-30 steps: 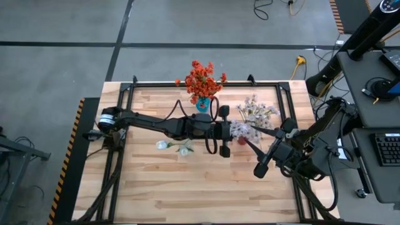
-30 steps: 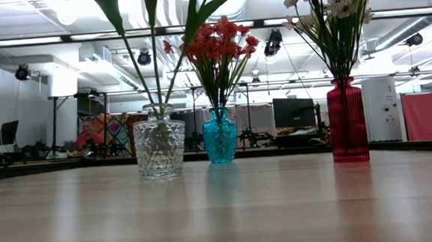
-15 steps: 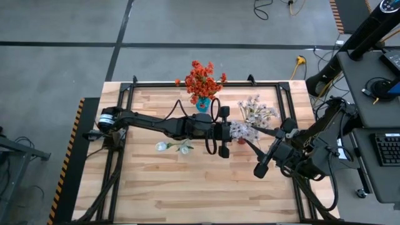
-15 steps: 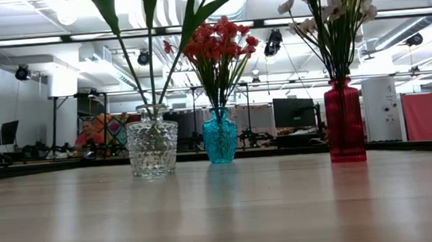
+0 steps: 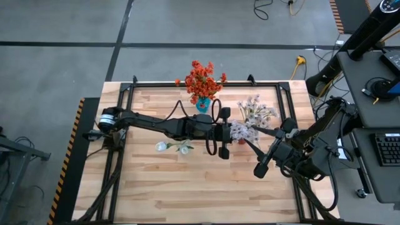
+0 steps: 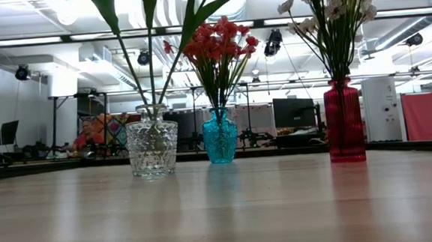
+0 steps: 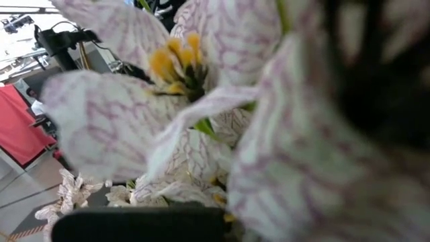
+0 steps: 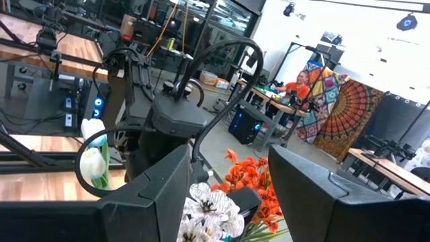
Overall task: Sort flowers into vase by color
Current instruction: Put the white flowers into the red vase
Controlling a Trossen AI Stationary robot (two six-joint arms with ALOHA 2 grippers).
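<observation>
— Did something change just now?

— The clear vase [image 6: 152, 146] and red vase [image 6: 344, 121] slid a little left in the low view, then stopped. The left gripper [image 5: 226, 134], at frame centre, stays closed on the pale pink-white bunch [image 5: 240, 130] above the red vase.

— And the right gripper [image 5: 261, 167]?

— Open, empty, lower right. I count three vases; the blue vase [image 6: 220, 136] holds orange-red blossoms [image 5: 200, 79], the clear one two white buds [image 5: 175, 147].

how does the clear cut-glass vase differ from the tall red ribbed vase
In the low view the clear cut-glass vase is squat and round, while the tall red ribbed vase is slim and taller. The clear one is see-through and the red one is deeply coloured. The clear vase holds broad green leaves and stems; the red vase holds a bunch of small pale blossoms. Both stand upright on the wooden table.
</observation>
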